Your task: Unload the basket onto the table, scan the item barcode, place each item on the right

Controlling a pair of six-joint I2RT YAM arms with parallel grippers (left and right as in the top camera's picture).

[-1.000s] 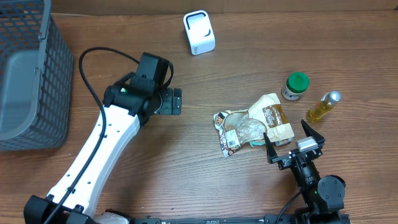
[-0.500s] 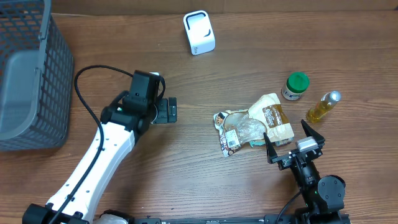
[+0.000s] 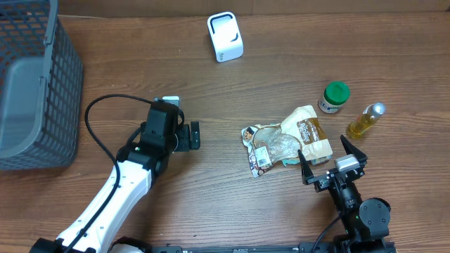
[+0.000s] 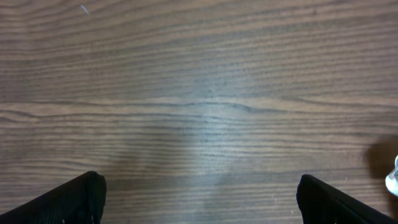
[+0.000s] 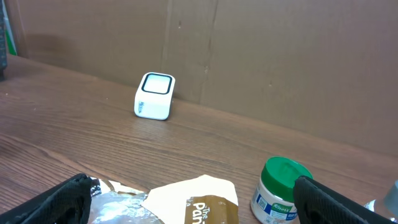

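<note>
near snack bag [image 3: 285,140], jar [image 3: 335,97] and bottle [image 3: 365,121]

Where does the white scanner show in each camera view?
Overhead: white scanner at top centre of the picture.
Left wrist: not in it.
Right wrist: the scanner sits left of centre, at mid-height.
Shared landmark: green-lidded jar, right of the scanner in overhead and right wrist.

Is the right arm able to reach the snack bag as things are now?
Probably yes: the right gripper stands open at the edge of the snack bag, and nothing lies between them.
</note>
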